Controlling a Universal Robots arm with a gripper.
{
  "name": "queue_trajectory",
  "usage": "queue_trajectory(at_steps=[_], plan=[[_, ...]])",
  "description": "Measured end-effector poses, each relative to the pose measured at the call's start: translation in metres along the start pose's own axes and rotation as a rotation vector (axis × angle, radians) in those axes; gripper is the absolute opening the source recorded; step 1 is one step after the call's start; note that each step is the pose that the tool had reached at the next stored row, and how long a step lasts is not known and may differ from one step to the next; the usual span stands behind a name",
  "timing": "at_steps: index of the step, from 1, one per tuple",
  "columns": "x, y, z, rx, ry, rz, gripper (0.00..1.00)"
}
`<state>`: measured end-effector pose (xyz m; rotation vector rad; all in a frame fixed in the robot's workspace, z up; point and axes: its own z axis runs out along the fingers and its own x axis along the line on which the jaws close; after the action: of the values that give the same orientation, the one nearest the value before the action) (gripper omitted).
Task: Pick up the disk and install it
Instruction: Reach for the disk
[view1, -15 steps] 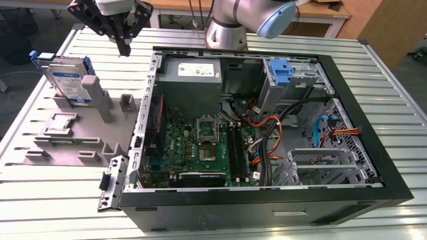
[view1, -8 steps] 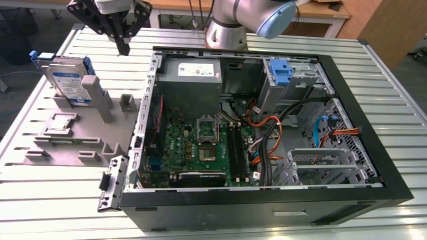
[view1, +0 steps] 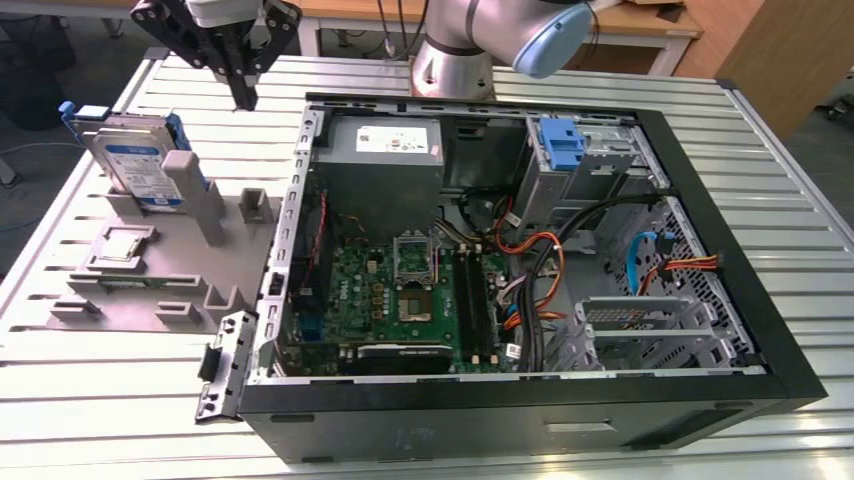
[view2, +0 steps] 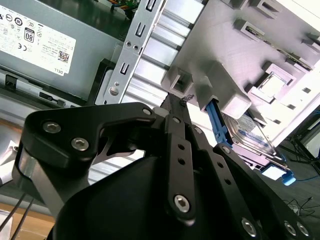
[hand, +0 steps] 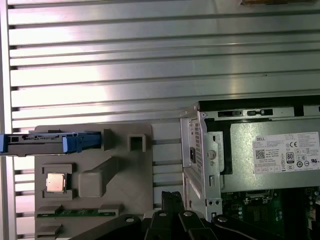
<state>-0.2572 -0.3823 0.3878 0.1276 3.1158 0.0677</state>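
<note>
The disk (view1: 134, 160) stands on edge in a slot of the grey holder (view1: 150, 290) on the bench (view1: 107, 400). Its long axis runs level along the holder's far side. It lies lower than the gripper (view1: 246, 100) and toward the exterior view's left of it, clearly apart. The fingers (view1: 244, 85) are pressed together, holding and touching nothing.

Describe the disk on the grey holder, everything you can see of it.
The disk is a flat silver hard drive with a white-and-blue label, framed by a blue plastic bracket. It stands on edge, leaning slightly, in a slot of the grey holder at the exterior view's left, outside the computer case. The gripper hangs apart from it.
</note>
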Motion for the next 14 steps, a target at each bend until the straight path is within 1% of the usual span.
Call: queue_trajectory(at_steps=[14], plan=[[0.0071, -0.0005, 0.0000, 0.0000, 0.0000, 0.000, 0.10]])
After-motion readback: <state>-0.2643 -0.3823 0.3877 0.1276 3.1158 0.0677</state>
